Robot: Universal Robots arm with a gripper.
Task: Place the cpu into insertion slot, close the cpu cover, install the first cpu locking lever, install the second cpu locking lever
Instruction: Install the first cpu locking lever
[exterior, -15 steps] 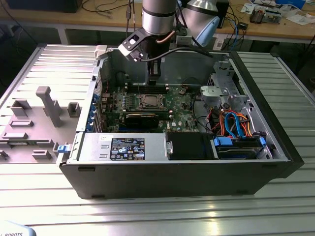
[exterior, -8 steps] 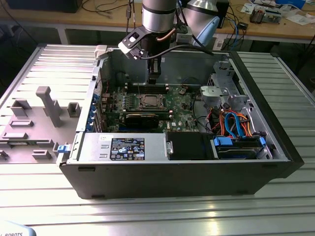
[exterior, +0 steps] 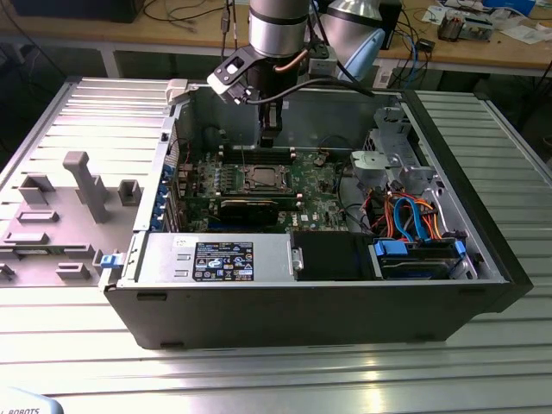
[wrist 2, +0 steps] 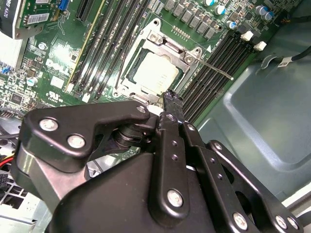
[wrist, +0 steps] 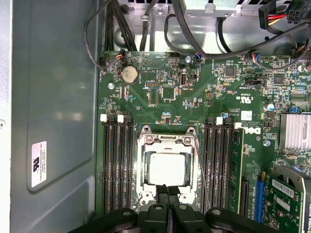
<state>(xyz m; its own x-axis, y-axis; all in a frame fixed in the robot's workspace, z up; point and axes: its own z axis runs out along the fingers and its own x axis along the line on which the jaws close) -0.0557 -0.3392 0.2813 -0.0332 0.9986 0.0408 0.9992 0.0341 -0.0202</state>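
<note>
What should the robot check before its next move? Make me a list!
1. cpu lying flat: ok.
2. cover down over the cpu: ok, it frames the chip.
3. One lever locked: not ok, it sticks out over the memory slots.
4. Other lever locked: cannot tell.
5. End effector free: ok, shut, holding nothing, at the cover's edge.
</note>
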